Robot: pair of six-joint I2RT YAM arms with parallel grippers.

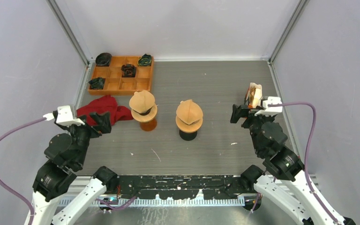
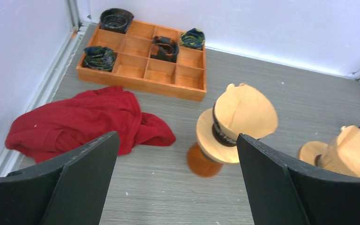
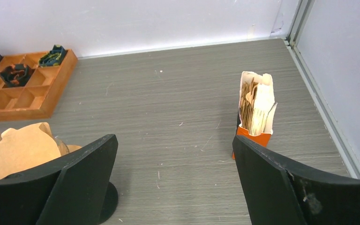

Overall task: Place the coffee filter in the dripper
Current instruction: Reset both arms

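Observation:
Two drippers stand mid-table, and a tan paper coffee filter sits in each. The left dripper (image 1: 144,114) has an orange base, and its filter (image 2: 244,111) stands up out of the wooden ring. The right dripper (image 1: 189,123) has a black base and holds a filter (image 1: 189,110) too. More filters stick out of an orange box (image 1: 253,95) at the right. My left gripper (image 1: 104,123) hangs open and holds nothing, left of the orange-based dripper. My right gripper (image 1: 237,115) is open and holds nothing, between the black-based dripper and the box.
A wooden compartment tray (image 1: 122,84) with dark rolled items sits at the back left. A red cloth (image 1: 104,109) lies crumpled in front of the tray, next to the left gripper. Walls enclose the table on the left, back and right.

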